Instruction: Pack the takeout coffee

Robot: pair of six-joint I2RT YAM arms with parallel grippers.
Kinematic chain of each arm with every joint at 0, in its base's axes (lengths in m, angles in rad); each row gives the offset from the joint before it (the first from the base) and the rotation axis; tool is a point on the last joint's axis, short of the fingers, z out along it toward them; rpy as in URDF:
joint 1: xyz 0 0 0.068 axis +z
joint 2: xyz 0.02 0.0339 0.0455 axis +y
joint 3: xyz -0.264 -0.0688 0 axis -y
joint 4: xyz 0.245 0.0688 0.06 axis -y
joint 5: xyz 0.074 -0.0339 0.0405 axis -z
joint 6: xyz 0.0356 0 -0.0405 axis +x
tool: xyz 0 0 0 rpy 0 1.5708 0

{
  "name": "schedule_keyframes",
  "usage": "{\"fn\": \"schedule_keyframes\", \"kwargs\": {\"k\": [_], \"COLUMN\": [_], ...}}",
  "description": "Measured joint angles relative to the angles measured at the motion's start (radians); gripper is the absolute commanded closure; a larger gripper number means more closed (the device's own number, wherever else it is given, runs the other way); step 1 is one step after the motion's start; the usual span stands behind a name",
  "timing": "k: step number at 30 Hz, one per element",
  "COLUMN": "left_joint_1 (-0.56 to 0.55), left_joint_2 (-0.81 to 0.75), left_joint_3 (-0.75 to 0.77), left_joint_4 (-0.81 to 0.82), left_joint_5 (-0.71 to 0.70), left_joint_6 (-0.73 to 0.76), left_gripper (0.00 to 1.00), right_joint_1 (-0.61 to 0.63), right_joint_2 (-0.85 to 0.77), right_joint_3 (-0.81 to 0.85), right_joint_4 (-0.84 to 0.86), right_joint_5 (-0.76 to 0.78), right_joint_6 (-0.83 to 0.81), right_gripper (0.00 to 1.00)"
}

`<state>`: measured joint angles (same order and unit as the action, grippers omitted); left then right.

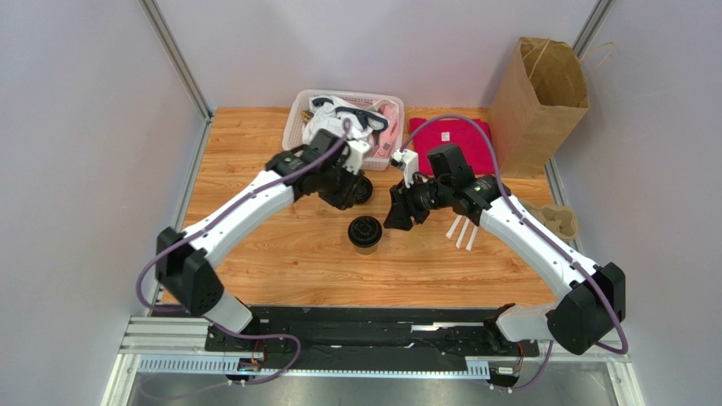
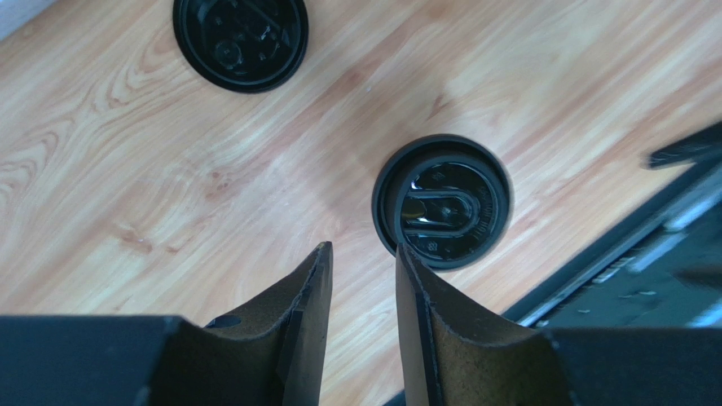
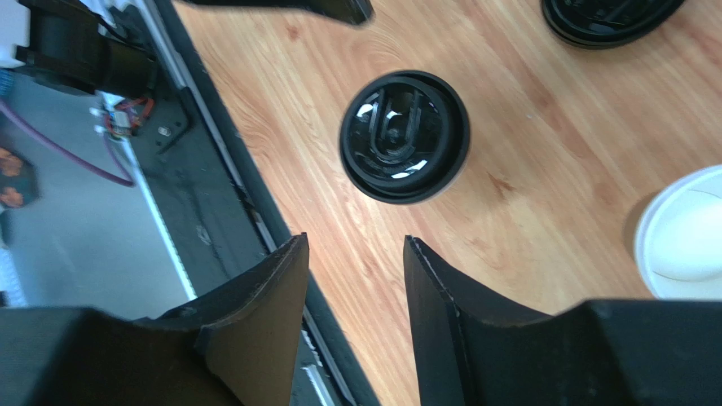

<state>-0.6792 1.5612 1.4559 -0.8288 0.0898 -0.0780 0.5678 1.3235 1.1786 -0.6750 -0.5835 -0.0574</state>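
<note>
the lidded coffee [image 1: 366,234] stands between both grippers. left gripper [image 2: 363,249]: jaws narrowly apart, empty, coffee just ahead to its right. right gripper [image 3: 354,241]: jaws apart, empty, coffee ahead. only the right wrist shows a white rim [image 3: 682,233]; only the top view the bag [image 1: 542,101].

Both arms stretched forward from their bases and leaned in toward each other over the middle of the table. The left arm [image 1: 246,201] ran up and to the right, its wrist [image 1: 326,161] bent down so that the left jaws pointed at the table. Their two dark fingers [image 2: 292,317] stood a little apart with nothing between them. The right arm [image 1: 530,237] ran up and to the left, its wrist [image 1: 449,182] tipped down too. The right jaws were parted as well, their fingers [image 3: 267,296] gripping nothing. The two sets of jaws hung near each other without touching.
</note>
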Motion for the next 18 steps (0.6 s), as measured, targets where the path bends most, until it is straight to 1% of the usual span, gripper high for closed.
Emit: {"fn": "schedule_keyframes", "kwargs": {"k": [3,5,7,10,15,18], "left_joint_1": [0.089,0.137,0.144,0.141,0.14,0.141], "left_joint_2": [-0.135,-0.233,-0.283,-0.304,-0.285,-0.269], "left_joint_3": [-0.088,-0.175,-0.246,-0.353,-0.462,-0.492], "left_joint_4": [0.072,0.142,0.211,0.317,0.435,0.51], "left_joint_5": [0.155,0.275,0.372,0.489,0.594,0.633], "left_joint_6": [-0.064,-0.129,-0.179,-0.254,-0.357,-0.408], "left_gripper": [0.59,0.63,0.69,0.73,0.8,0.87], "right_joint_1": [0.0,0.0,0.0,0.0,0.0,0.0], "right_joint_2": [0.028,0.061,0.098,0.161,0.245,0.281], "right_joint_3": [0.021,0.035,0.048,0.06,0.066,0.069], "right_joint_4": [0.01,0.028,0.045,0.068,0.097,0.112], "right_joint_5": [-0.051,-0.089,-0.121,-0.169,-0.215,-0.23], "right_joint_6": [0.064,0.114,0.16,0.235,0.337,0.384], "right_gripper": [0.57,0.6,0.64,0.67,0.69,0.7]}}
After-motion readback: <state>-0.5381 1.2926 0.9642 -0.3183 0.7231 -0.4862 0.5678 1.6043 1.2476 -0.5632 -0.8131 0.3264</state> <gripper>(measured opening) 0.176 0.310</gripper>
